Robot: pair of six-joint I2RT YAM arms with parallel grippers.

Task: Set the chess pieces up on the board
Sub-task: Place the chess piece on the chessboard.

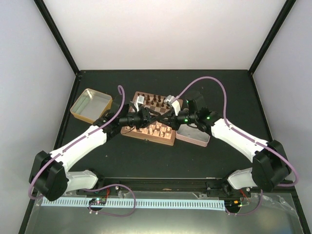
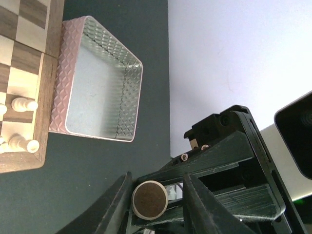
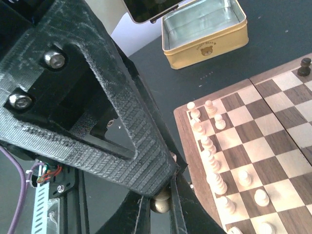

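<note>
**Two pincers, one piece, over the middle of the board**

Both my arms reach out from the near edge of the worktop and bend inward, elbows out. The wrists meet nose to nose above the board (image 3: 273, 146).

My right pincer (image 3: 160, 199) is pinched tight on the round head of a light chess piece (image 3: 160, 204), held up off the squares. My left pincer (image 2: 156, 187) faces it from the other side. Its jaws stand partly apart around the round base of that same piece. One finger (image 2: 114, 209) is right against the base, and a gap shows on the other side.

Below, the other light pieces (image 3: 209, 161) stand along the board's near edge, some a row further in. The dark pieces (image 1: 156, 101) stand along its far edge.

A pink tin (image 2: 58, 97) touches the board's right edge by the near corner. A yellow tin (image 1: 91, 104) sits apart, off the far left corner.
</note>
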